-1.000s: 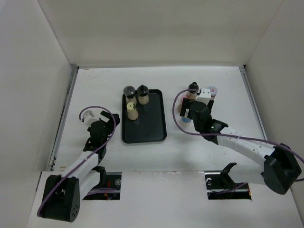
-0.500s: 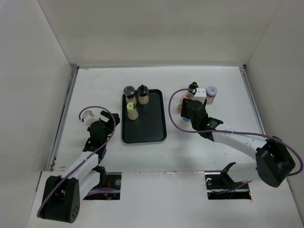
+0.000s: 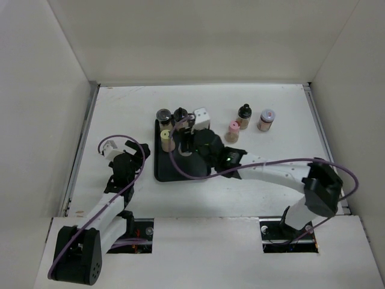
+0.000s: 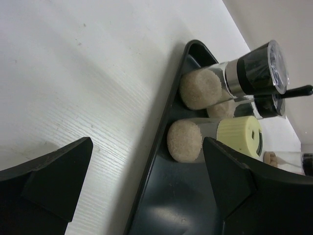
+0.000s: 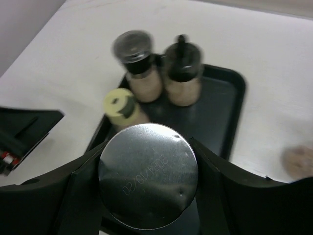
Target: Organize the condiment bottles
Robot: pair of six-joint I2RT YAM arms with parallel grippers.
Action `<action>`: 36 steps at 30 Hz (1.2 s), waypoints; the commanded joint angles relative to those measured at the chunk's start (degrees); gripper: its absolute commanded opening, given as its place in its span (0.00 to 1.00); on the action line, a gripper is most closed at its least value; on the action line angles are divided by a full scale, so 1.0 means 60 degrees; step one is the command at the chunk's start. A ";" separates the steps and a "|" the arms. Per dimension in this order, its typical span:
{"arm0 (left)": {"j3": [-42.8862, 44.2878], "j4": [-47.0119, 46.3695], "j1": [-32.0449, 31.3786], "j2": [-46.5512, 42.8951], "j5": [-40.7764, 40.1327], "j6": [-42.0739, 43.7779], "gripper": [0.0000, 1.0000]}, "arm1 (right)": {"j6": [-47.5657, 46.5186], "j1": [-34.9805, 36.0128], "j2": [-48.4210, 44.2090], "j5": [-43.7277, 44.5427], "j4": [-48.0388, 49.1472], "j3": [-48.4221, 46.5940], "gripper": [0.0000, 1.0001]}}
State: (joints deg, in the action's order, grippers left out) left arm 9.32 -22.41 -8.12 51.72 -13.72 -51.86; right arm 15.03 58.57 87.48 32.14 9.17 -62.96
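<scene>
Three jars stand in the black tray (image 3: 163, 167), all just past the right hand (image 5: 148, 164). The yellow-capped jar (image 5: 120, 104) is closest to it. The grey-lidded jar (image 5: 132, 46) and the black-knob jar (image 5: 182, 55) are a bit further on. The right hand hangs over the tray, and its two fingers (image 5: 80, 188) press on both sides of a silver-ended jar (image 5: 149, 186). Only that jar's round shiny end shows. Small letters and numbers are stamped in the silver, but they are too blurry to read for sure. No other jar shows words that can be read.

Three more jars stand on the table (image 3: 120, 108), off to the right side of the right hand. The pink-capped jar (image 3: 232, 129) is nearest to it, then the black-topped jar (image 3: 244, 113). The white-lidded jar (image 3: 266, 118) is farthest out.

The left hand (image 4: 146, 147) sits low by the table, well apart from the right hand, with the tray's edge right in front of it. Its two fingers are spread wide and nothing is between them.

The table is white with thin wood lines in it. Plain white walls stand at the back and on both sides. A purple wire (image 3: 123, 136) loops along each arm
</scene>
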 commanded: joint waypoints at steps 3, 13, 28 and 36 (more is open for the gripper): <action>-0.0103 0.0350 0.0423 -0.0694 -0.0264 -0.0263 1.00 | -0.0702 0.1084 0.1530 -0.0347 0.1167 -0.1751 0.45; -0.0455 0.0367 0.0907 -0.1341 -0.0043 -0.0703 1.00 | -0.0469 0.1423 0.3143 -0.0464 0.1328 -0.2266 0.47; -0.0441 0.0132 0.0848 -0.1238 0.0088 -0.0513 1.00 | -0.0073 0.1423 0.1990 -0.0800 0.1562 -0.1227 0.95; -0.0426 0.0030 0.0746 -0.1194 0.0147 -0.0454 1.00 | 0.0030 0.0048 -0.0267 -0.1226 0.1767 0.0794 0.86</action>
State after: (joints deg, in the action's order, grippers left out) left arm 6.70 -19.29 -3.22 44.53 -13.28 -55.29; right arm 14.20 62.96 90.24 25.12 15.75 -61.21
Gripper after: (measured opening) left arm 0.997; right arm 0.877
